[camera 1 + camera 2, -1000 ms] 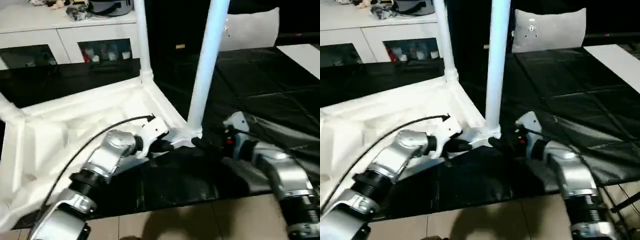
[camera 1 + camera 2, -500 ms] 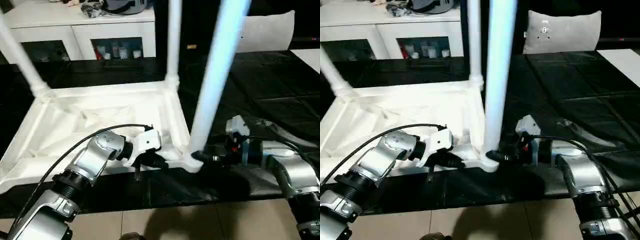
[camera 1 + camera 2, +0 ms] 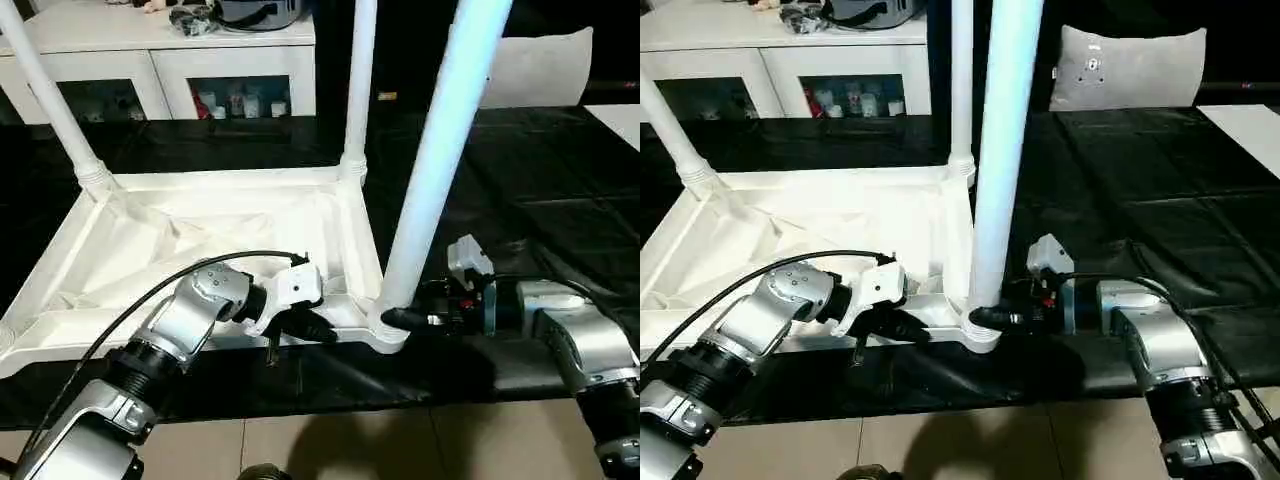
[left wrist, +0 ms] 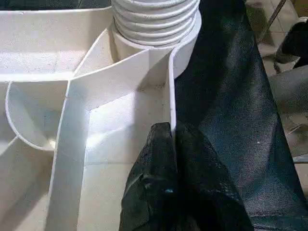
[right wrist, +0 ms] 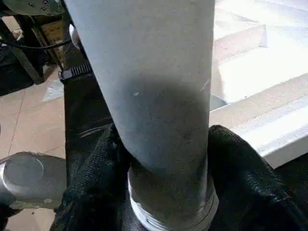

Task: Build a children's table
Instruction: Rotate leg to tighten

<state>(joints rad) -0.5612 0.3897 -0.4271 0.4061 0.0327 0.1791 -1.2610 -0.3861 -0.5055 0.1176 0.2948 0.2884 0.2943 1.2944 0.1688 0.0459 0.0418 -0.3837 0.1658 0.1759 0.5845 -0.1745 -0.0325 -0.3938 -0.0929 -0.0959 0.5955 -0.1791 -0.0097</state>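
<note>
Lying upside down on the black sheet (image 3: 560, 190), the small all-white plastic children's table (image 3: 200, 230) shows its ribbed underside, with three long round tapered white legs in view standing up from its corner sockets. The landmark is the near leg (image 3: 440, 150), at the table corner closest to the robot. The right pincer (image 3: 400, 320) sits at that leg's base, its two black fingers (image 5: 240, 168) on either side of the leg just above the socket collar, wrapped around it and seemingly gripping. The left pincer (image 3: 315, 328) is closed, its fingertips pinching the thin upright rim wall of the tabletop just beside the same corner socket. Beyond the table stands a white low cabinet with glass doors (image 3: 180, 70).

The table looks light and stiff, moulded plastic with a smooth, likely slippery surface. The leg is best taken low, near the ribbed collar, where a twist or push transfers straight into the socket; holding higher would lever the whole light top about. The rim wall offers a firm edge for steadying.
</note>
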